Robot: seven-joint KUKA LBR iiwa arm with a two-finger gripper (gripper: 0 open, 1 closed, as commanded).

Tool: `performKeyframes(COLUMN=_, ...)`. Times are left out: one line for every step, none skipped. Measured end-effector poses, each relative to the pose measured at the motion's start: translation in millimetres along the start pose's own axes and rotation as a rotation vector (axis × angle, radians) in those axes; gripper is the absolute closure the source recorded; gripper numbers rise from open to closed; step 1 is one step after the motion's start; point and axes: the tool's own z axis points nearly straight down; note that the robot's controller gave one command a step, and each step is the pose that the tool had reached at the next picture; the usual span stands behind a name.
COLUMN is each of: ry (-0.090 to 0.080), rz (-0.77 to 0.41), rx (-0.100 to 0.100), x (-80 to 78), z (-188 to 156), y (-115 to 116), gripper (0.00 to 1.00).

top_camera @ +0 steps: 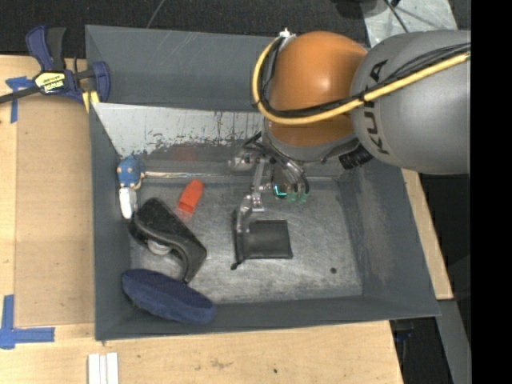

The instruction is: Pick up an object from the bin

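My gripper (250, 205) hangs near the middle of the bin, below the arm's orange cover. Its tip sits just above the upper left corner of a flat black square pad (269, 240) lying on the bin floor. Whether it touches the pad is not clear. A small orange block (190, 197) lies to the left of the gripper, apart from it.
Along the left side lie a black curved tool with a grey roller (168, 235), a white and blue tube (126, 187) and, in the front left corner, a dark blue cloth cap (166, 296). The arm covers the back right of the bin.
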Motion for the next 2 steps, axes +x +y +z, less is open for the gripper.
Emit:
performKeyframes(ry=-0.004, rz=0.023, rx=0.0, x=-8.1, z=121.1, y=-64.1, gripper=0.0)
performKeyframes(ry=-0.015, rz=0.02, rx=-0.002, x=-11.5, z=114.6, y=-61.6, gripper=1.0)
